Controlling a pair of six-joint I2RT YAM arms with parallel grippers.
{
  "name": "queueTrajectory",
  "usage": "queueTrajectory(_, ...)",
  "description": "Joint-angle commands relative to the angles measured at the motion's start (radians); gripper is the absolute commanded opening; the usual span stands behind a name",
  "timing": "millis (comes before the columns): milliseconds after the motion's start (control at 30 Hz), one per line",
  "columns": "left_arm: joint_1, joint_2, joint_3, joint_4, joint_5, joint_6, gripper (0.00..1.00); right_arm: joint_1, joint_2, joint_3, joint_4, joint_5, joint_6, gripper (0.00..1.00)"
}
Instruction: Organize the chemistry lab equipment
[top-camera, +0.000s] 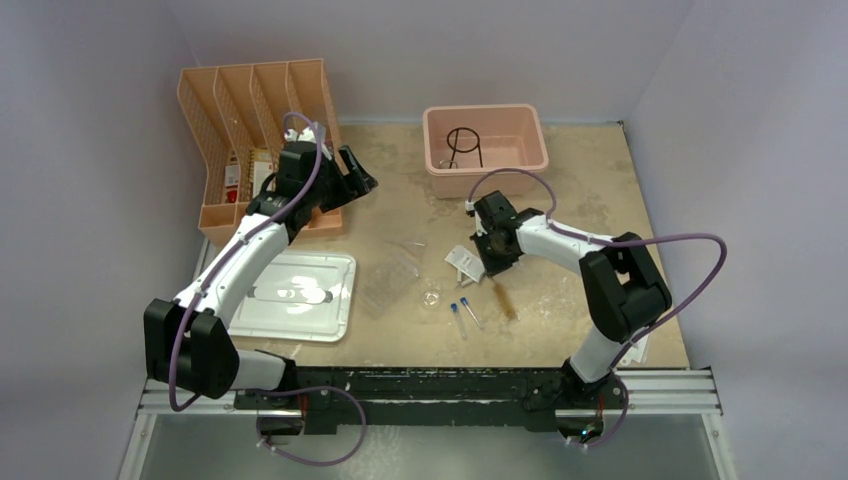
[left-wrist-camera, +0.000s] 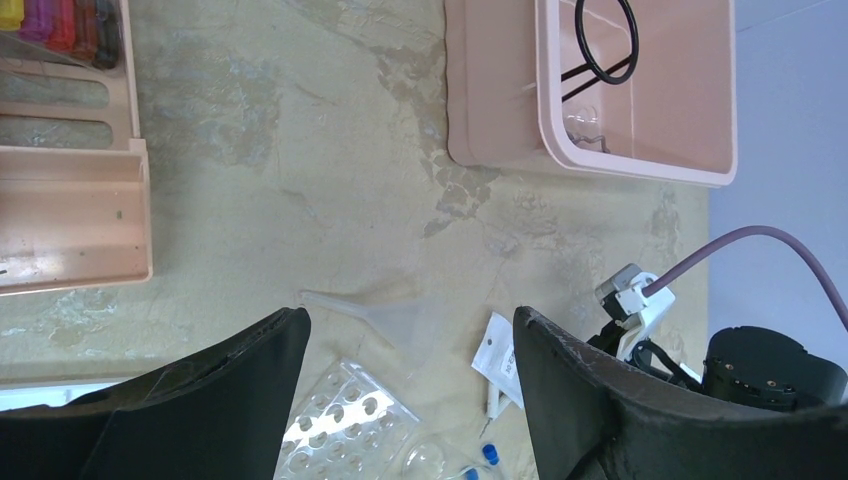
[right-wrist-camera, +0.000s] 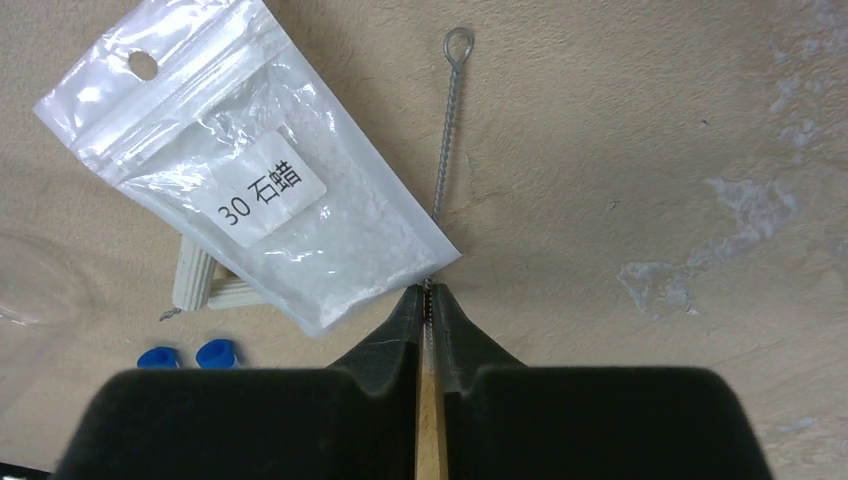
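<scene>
My right gripper (right-wrist-camera: 428, 292) is shut on the test-tube brush (right-wrist-camera: 445, 130), pinching its twisted wire stem low over the table. In the top view this gripper (top-camera: 493, 266) has the brown bristles (top-camera: 505, 300) trailing behind it. A labelled plastic bag (right-wrist-camera: 250, 180) and two blue-capped vials (right-wrist-camera: 215, 352) lie just to its left. My left gripper (left-wrist-camera: 410, 312) is open and empty, high above a clear funnel (left-wrist-camera: 375, 310) and a clear well tray (left-wrist-camera: 345, 425). In the top view it (top-camera: 358, 175) is beside the orange rack. The black wire ring tripod (top-camera: 463, 145) sits in the pink bin (top-camera: 535, 150).
An orange file rack (top-camera: 225, 130) stands at the back left. A flat white lid (top-camera: 335, 300) lies at the front left. A tiny glass dish (top-camera: 432, 297) sits mid-table beside the vials (top-camera: 460, 315). Two pale ridged sticks lie partly under the bag.
</scene>
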Motion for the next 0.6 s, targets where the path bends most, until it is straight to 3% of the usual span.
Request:
queueTrajectory(0, 0.006, -0.027, 0.008, 0.028, 0.013, -0.005, 0.75, -0.002, -0.007, 0.031, -0.025, 0.050, -0.044, 0.03)
queueTrajectory(567, 0.006, 0.008, 0.028, 0.047, 0.059, -0.030, 0.74, -0.005, -0.139, 0.142, -0.119, 0.170, -0.078, 0.00)
